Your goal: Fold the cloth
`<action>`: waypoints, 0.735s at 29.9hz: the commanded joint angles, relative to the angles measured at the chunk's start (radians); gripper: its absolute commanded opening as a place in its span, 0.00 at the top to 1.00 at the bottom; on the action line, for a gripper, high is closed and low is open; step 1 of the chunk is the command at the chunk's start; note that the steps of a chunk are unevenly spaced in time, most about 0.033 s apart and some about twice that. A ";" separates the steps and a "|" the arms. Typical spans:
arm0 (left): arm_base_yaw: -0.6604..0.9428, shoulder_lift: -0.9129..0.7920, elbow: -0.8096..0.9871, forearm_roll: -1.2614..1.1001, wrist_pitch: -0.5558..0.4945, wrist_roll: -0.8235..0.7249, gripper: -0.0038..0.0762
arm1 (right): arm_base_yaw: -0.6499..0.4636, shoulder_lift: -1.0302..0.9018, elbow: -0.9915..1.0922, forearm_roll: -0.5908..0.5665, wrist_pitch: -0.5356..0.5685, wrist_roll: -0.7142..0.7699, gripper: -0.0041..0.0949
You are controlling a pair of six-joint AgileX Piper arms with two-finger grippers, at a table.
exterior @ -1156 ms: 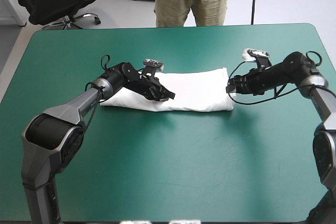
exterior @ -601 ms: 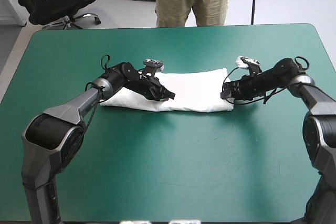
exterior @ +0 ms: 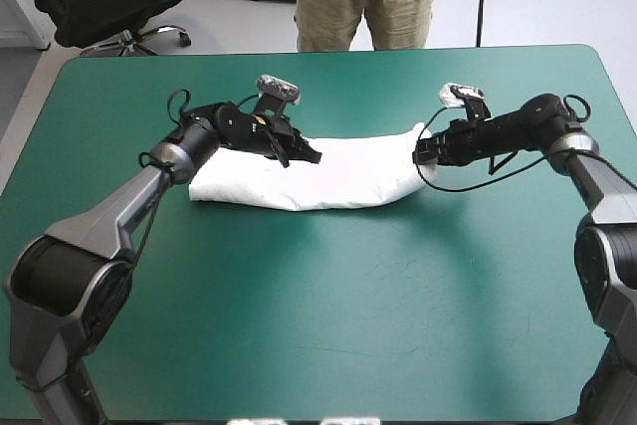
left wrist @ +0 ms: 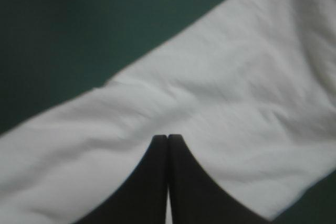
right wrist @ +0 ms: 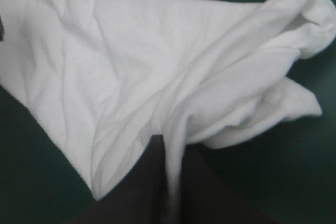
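Nearest, the teal-green worktop [exterior: 328,325] spreads wide, and both arms enter low at its sides and reach forward. The left arm runs up from the near left corner, its forearm stretched on a diagonal and its wrist bent inward, so the left gripper [exterior: 313,155] points toward the middle. Its black fingers are clenched into one pointed arch with only a hairline seam between them. The tip sits over the T-shirt [exterior: 343,178], whose white cloth lies flat under and ahead of it, with the teal-green cover showing beyond the cloth's edge.

The right arm climbs the right side, bends at an elbow far out, then lies nearly level, pointing inward toward the other arm. The right gripper [exterior: 425,151] is grasping the T-shirt's end. A fold of white cloth stands pinched between its fingers, and the creased layers fan out ahead of it, with a rounded, rolled hem to one side.

The T-shirt is a long folded band lying between the two grippers. The end at the right gripper curves toward the far side, and the other end reaches past the left gripper, under that arm's wrist. Beyond both grippers the cover runs on to the worktop's far edge.
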 commanded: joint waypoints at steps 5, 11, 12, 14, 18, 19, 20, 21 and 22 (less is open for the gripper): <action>-0.003 -0.292 -0.156 0.491 0.148 -0.277 0.97 | 0.178 -0.073 -0.230 -0.146 0.063 0.152 0.96; -0.003 -0.479 -0.204 0.769 0.345 -0.369 0.97 | 0.402 -0.044 -0.449 -0.326 0.061 0.300 0.96; -0.003 -0.506 -0.206 0.786 0.362 -0.383 0.97 | 0.430 -0.033 -0.483 -0.343 0.061 0.314 0.96; -0.003 -0.553 -0.206 0.806 0.387 -0.402 0.97 | 0.495 0.007 -0.571 -0.369 0.063 0.340 0.96; -0.003 -0.626 -0.206 0.806 0.423 -0.409 0.97 | 0.589 0.119 -0.754 -0.413 0.078 0.401 0.96; -0.003 -0.640 -0.206 0.806 0.433 -0.409 0.97 | 0.606 0.158 -0.807 -0.421 0.087 0.415 0.96; -0.003 -0.652 -0.206 0.806 0.440 -0.409 0.97 | 0.620 0.197 -0.862 -0.428 0.098 0.426 0.96; -0.003 -0.661 -0.206 0.810 0.450 -0.409 0.97 | 0.630 0.245 -0.917 -0.439 0.105 0.445 0.96; -0.003 -0.668 -0.206 0.812 0.458 -0.409 0.97 | 0.637 0.277 -0.963 -0.449 0.107 0.463 0.96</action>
